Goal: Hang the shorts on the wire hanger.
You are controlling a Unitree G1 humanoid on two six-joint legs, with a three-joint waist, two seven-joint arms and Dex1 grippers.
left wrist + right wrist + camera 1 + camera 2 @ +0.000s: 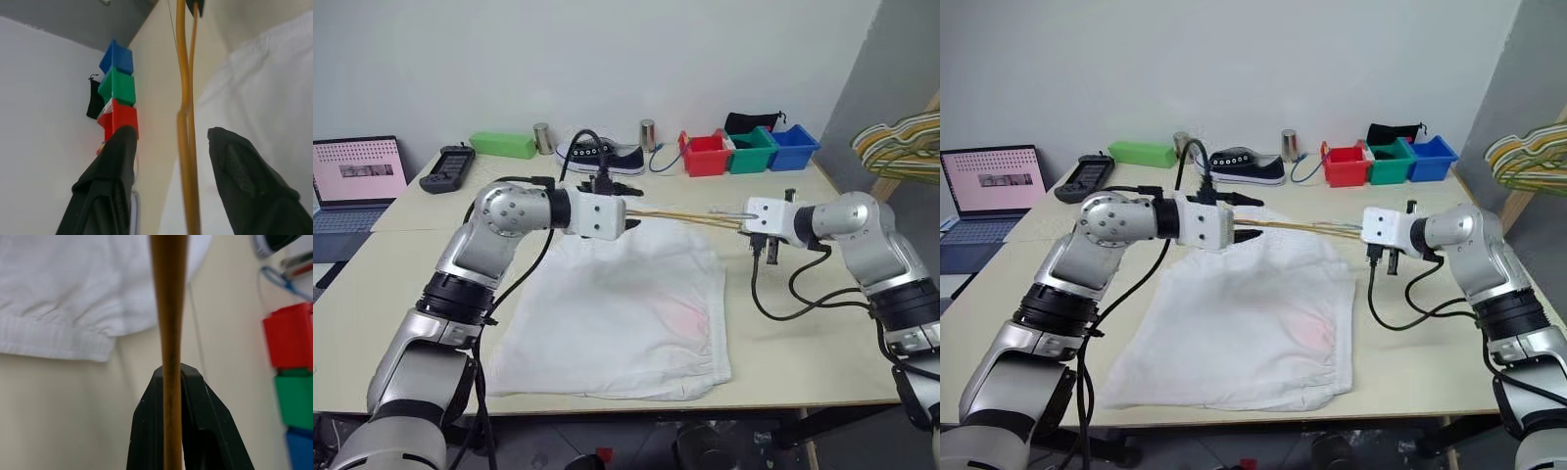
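Progress, judged from the layout: the hanging proper has not begun; the shorts (626, 318) lie flat and spread on the table (803, 352), nearest the front edge, with no wire through them; the wire hanger (1307, 228) is off the table, carried in the air above the far edge of the cloth; left to do, by my reading, is to get the fabric onto the wire.

Right hand (168, 374): fingers pressed together on the wire, which runs straight up between them in the right wrist view; this hand has the hanger; the gathered waistband lies below and to the inner side of it, apart from it.

Left hand (168, 147): fingers parted with a clear gap either side of the wire; the wire passes between them and I cannot make out contact with either finger; so it looks open around the hanger rather than gripping it; the shorts lie just below and beyond this hand.

Hanger spans the gap between the two hands, roughly level.

Farther back on the table, beyond both hands: a dark shoe (607, 157); red, green and blue bins (749, 150); a laptop (352, 181) past the left arm.
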